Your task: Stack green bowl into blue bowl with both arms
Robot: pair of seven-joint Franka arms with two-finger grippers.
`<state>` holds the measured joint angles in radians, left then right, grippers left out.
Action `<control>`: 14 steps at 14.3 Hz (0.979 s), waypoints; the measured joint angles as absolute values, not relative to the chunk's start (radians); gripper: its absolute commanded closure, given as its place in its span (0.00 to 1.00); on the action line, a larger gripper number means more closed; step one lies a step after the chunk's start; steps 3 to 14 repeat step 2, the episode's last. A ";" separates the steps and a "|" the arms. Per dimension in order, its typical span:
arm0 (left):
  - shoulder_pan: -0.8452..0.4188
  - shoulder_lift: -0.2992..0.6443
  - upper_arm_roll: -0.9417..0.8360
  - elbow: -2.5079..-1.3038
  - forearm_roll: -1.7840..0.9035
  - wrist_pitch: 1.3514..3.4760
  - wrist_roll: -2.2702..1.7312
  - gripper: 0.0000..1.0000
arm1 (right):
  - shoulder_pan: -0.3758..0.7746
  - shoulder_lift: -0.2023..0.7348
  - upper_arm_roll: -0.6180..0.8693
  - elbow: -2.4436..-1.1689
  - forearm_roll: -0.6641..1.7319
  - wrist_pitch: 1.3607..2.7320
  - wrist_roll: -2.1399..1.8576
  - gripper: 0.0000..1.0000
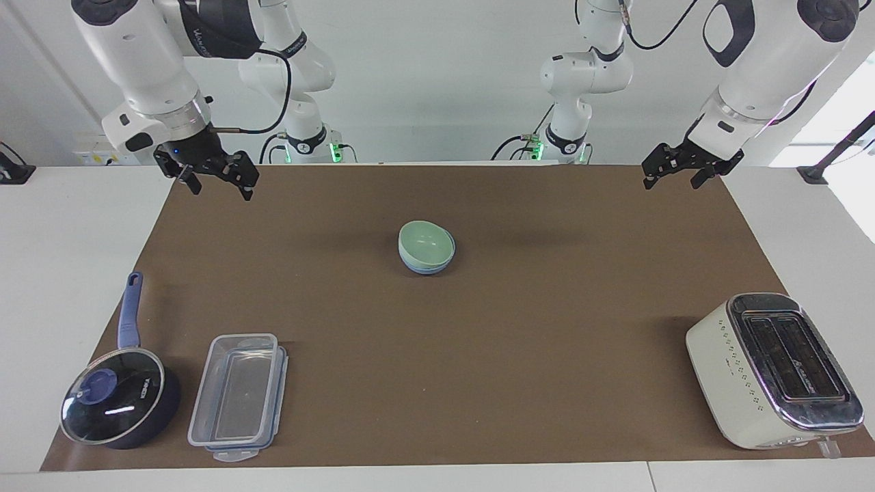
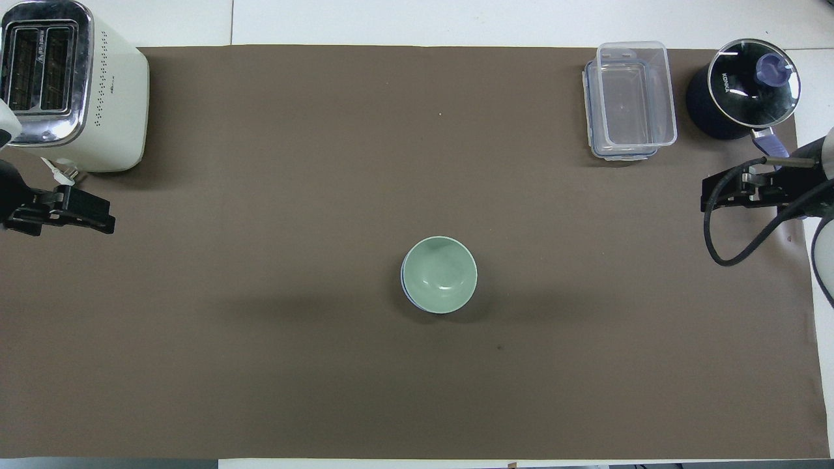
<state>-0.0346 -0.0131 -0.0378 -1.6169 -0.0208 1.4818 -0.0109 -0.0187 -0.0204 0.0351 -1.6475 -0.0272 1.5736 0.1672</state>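
Observation:
The green bowl (image 1: 426, 244) sits nested inside the blue bowl (image 1: 422, 268) in the middle of the brown mat. Only a thin blue rim shows under the green one. In the overhead view the green bowl (image 2: 440, 273) covers nearly all of the blue bowl (image 2: 404, 286). My right gripper (image 1: 222, 193) hangs open and empty in the air over the mat near the middle of its edge at the right arm's end; it also shows in the overhead view (image 2: 711, 195). My left gripper (image 1: 672, 184) hangs open and empty over the mat near the middle of its edge at the left arm's end, also in the overhead view (image 2: 94, 220). Both are well away from the bowls.
A cream toaster (image 1: 772, 369) stands far from the robots at the left arm's end. A dark blue lidded saucepan (image 1: 119, 396) and a clear plastic container (image 1: 238, 396) stand far from the robots at the right arm's end.

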 measured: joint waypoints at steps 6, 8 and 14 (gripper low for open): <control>-0.035 -0.013 -0.038 -1.617 -0.021 1.482 -0.011 0.00 | -0.019 -0.020 0.035 -1.648 -0.027 1.574 0.167 0.00; -0.035 -0.013 -0.038 -1.617 -0.021 1.482 -0.011 0.00 | -0.019 -0.020 0.035 -1.648 -0.027 1.574 0.167 0.00; -0.035 -0.013 -0.038 -1.617 -0.021 1.482 -0.011 0.00 | -0.019 -0.020 0.035 -1.648 -0.027 1.574 0.167 0.00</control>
